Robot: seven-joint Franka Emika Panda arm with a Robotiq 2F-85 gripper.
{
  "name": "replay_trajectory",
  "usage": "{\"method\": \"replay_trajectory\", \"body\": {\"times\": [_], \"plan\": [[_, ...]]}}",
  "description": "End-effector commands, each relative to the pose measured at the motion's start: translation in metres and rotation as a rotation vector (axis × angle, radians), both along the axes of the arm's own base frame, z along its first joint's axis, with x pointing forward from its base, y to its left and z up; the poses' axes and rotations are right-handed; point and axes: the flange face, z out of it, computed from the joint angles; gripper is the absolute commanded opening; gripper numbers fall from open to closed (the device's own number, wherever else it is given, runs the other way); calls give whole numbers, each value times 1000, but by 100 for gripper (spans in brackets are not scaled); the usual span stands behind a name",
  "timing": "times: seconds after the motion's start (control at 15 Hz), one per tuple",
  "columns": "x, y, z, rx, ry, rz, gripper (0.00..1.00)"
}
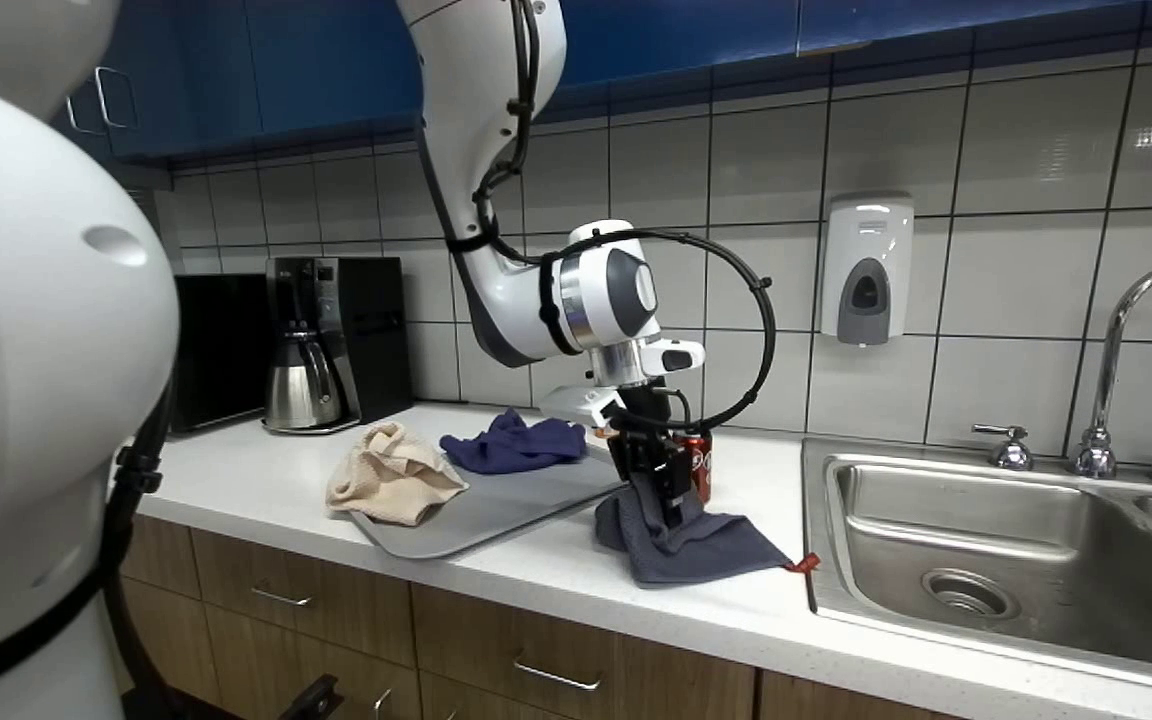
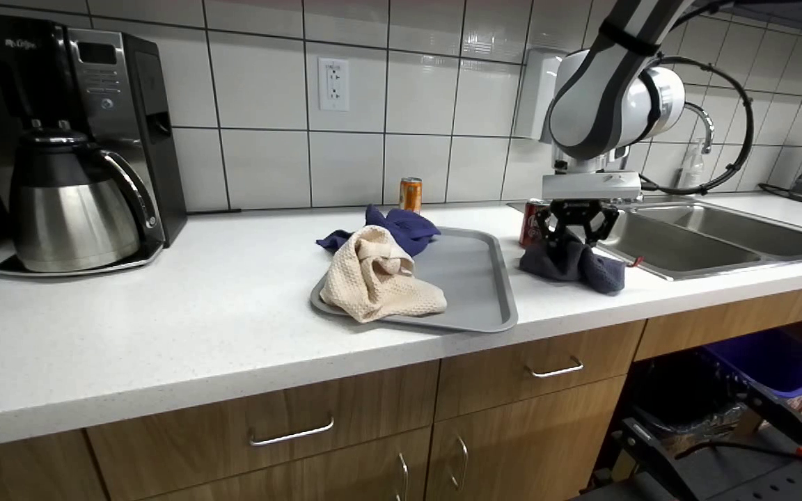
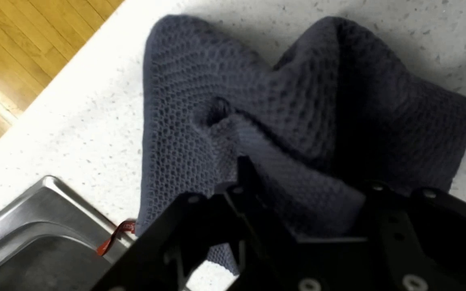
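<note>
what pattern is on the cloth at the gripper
The dark grey cloth shows a honeycomb pattern, clearest in the wrist view.

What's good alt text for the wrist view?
A crumpled dark gray cloth lies on a white speckled counter, the black pincer over it from the bottom, jaws apart with a fold between them. Lower left, a red tag sits at the edge of a steel sink; wood floor shows upper left.

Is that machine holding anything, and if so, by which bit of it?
I can't tell for certain. A raised fold of the dark gray cloth sits between the fingers of the gripper; whether they pinch it is hidden.
</note>
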Motion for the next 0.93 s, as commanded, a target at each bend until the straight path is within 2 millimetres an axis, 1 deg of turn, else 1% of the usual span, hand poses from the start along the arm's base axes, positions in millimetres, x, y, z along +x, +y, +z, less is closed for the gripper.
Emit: {"method": "replay_trajectory", "body": {"times": [0.0, 0.13, 0.2, 0.6, 0.87], "plan": [[6, 3, 13, 4, 0, 15, 83], [7, 7, 19, 4, -9, 20, 98], [7, 9, 22, 4, -14, 24, 100], [11, 34, 47, 2, -54, 68, 100], [18, 56, 63, 6, -88, 108, 100]]}}
